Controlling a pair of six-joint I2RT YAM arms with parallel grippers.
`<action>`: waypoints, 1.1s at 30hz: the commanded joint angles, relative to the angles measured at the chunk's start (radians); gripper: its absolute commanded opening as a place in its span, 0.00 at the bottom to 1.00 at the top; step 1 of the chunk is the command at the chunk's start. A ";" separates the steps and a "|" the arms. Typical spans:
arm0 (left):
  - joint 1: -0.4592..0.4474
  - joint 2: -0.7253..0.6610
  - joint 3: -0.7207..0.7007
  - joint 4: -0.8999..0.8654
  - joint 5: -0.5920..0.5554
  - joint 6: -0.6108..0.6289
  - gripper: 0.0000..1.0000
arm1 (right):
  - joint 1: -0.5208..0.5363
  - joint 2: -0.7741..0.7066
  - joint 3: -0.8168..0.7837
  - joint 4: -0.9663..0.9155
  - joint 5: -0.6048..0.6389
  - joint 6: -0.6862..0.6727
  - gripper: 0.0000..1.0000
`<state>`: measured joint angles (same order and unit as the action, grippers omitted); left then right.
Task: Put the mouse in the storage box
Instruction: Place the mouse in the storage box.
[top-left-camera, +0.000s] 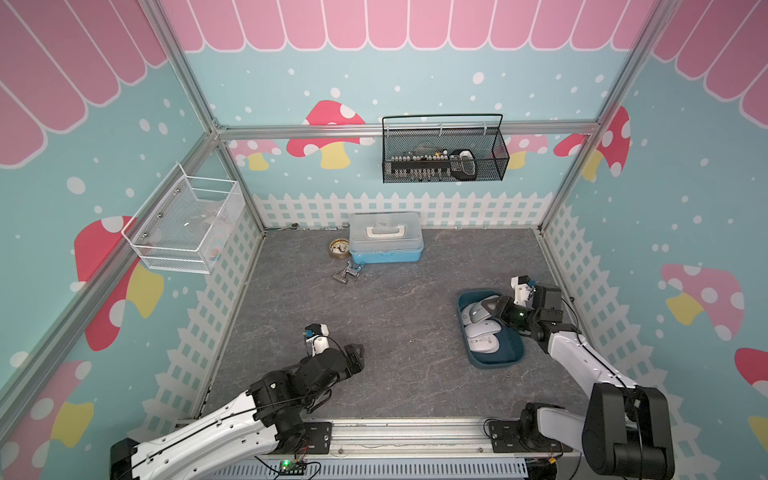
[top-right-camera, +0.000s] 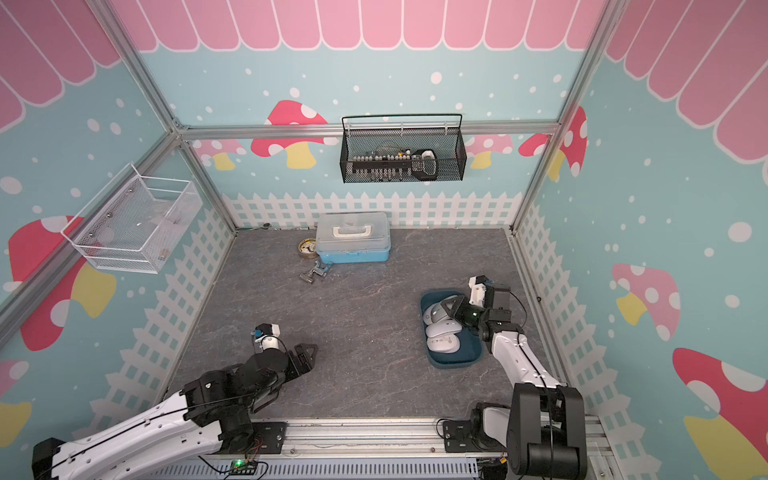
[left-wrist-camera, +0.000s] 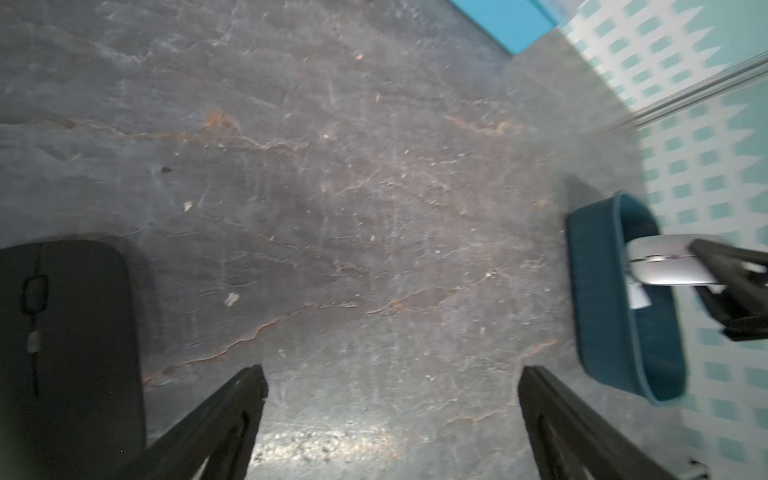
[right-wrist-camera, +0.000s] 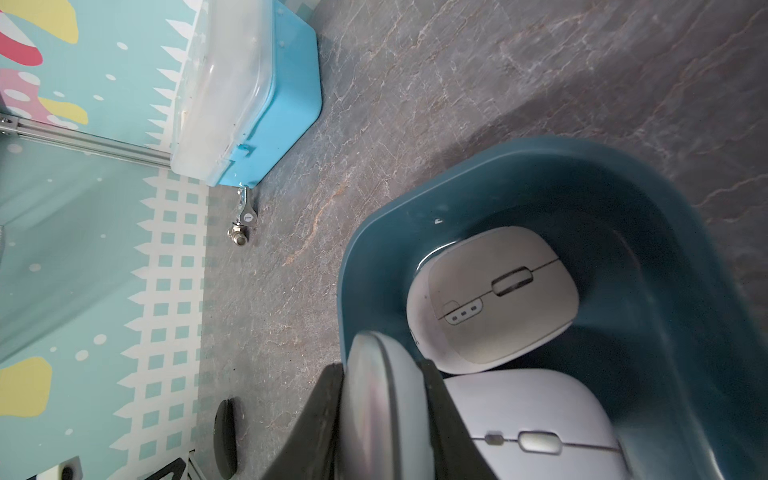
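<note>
Four containers are in view.

1. The storage box (top-left-camera: 496, 360) (top-right-camera: 454, 360) (right-wrist-camera: 374, 249) lies on the right side of the table (top-left-camera: 395, 324), its long axis running near to far. Three pale mice (top-left-camera: 483, 344) lie flat inside, in a row from its far end to past its middle. The right gripper (top-left-camera: 496, 309) (right-wrist-camera: 382, 368) is pinched on a silver mouse (top-left-camera: 482, 311) (left-wrist-camera: 660, 266) (right-wrist-camera: 374, 419), one finger on each side. It holds that mouse tilted over the far end of the box, above the pale ones. Whether it touches them cannot be told.

2. The light-blue case (top-left-camera: 386, 255) stands at far centre, with its clear lid down and a white handle on top. Its contents are not legible. A round tin (top-left-camera: 339, 248) sits just beside its left end, and a metal fitting (top-left-camera: 347, 274) lies just near of its near-left corner.

3. The black wire-mesh basket (top-left-camera: 496, 160) hangs from the rail on the far wall. It holds a long dark strip topped with a row of small pieces, and a dark mouse-shaped item at its right end.

4. The white wire basket (top-left-camera: 174, 257) is fixed to the left wall. Something clear lies inside, too indistinct to name.

The left gripper (top-left-camera: 356, 356) (left-wrist-camera: 392, 374) hangs low over the near-left part of the table, jaws spread wide with nothing between them. A black mouse (left-wrist-camera: 62, 332) lies flat on the table just beside it, well apart from the storage box. It shows only in the two wrist views.
</note>
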<state>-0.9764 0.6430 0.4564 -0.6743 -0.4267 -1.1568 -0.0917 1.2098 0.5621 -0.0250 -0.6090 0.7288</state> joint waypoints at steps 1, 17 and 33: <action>0.025 0.053 0.029 -0.042 0.000 -0.018 0.99 | -0.001 0.008 -0.029 0.054 0.004 -0.014 0.28; 0.315 0.211 0.048 0.036 0.104 0.100 0.99 | 0.000 -0.053 0.025 -0.055 0.180 -0.075 0.81; 0.363 0.324 0.121 -0.328 -0.101 -0.292 0.99 | 0.004 -0.178 0.018 -0.085 0.185 -0.062 0.81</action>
<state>-0.6209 0.9520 0.5579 -0.8837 -0.4541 -1.3323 -0.0910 1.0290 0.5858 -0.0990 -0.4122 0.6769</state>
